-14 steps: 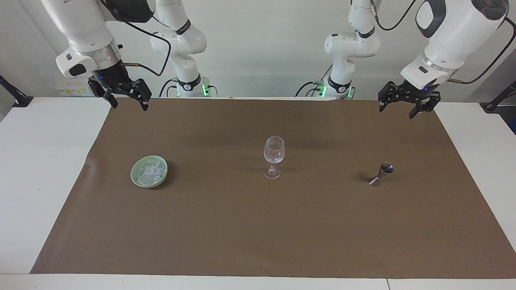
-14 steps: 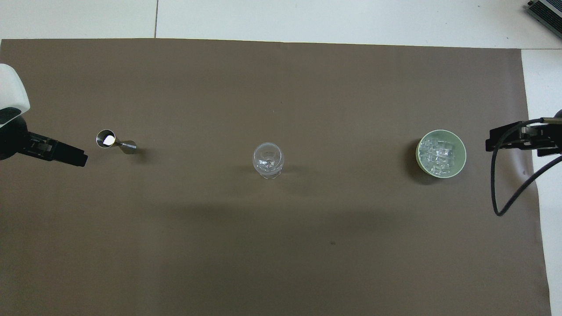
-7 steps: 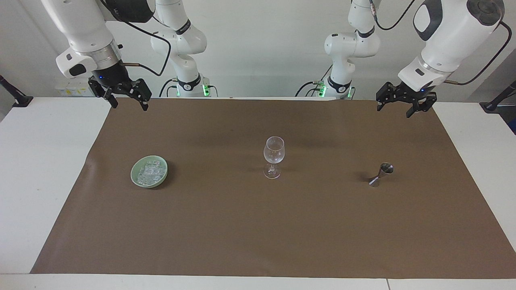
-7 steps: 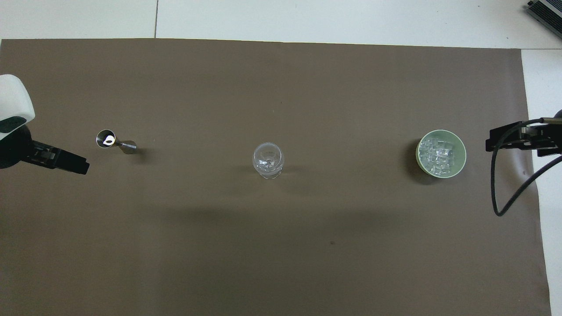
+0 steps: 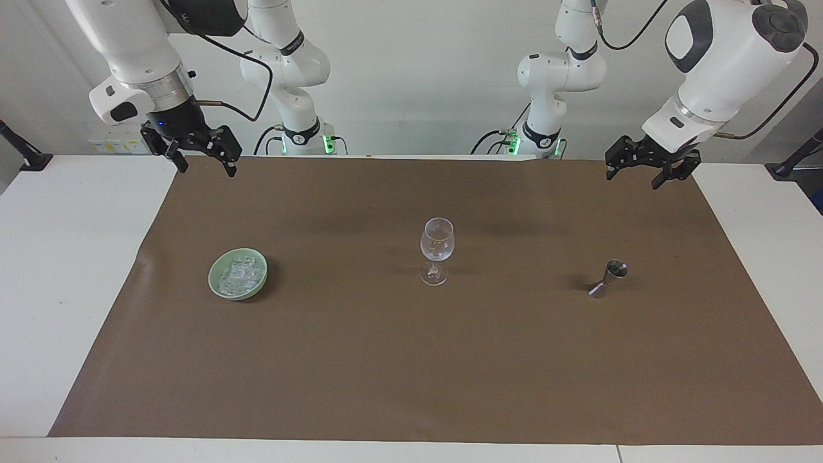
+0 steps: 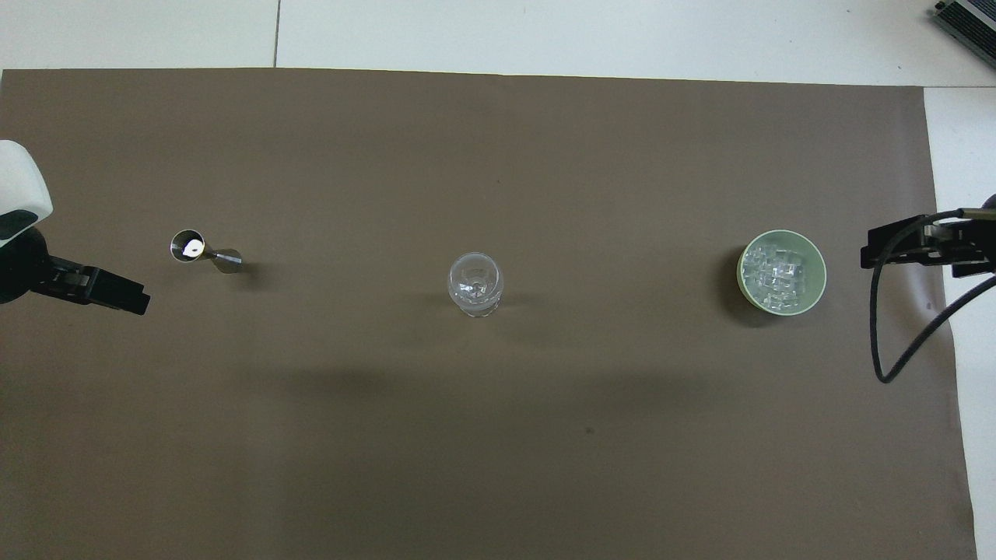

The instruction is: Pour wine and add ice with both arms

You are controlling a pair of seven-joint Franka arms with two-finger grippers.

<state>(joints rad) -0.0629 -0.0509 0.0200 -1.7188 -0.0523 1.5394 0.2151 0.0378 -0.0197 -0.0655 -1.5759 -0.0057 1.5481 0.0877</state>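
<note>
You have one wine glass (image 5: 436, 250), one green bowl (image 5: 215, 288) heaped with ice (image 5: 239, 274), and one metal measuring cup (image 5: 607, 278). Taking the glass as centre, the bowl sits toward the right arm's end, well apart from the right gripper (image 5: 201, 157), which hangs spread and empty. The left gripper (image 5: 645, 173), also spread, hangs well clear of the measuring cup.

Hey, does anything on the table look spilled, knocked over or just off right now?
Nothing stands out. The wine glass stands upright mid-mat, the ice is all inside the green bowl, and the metal jigger stands on its base. No spill shows on the brown mat. Both grippers, left and right, hang open over the mat's ends.
</note>
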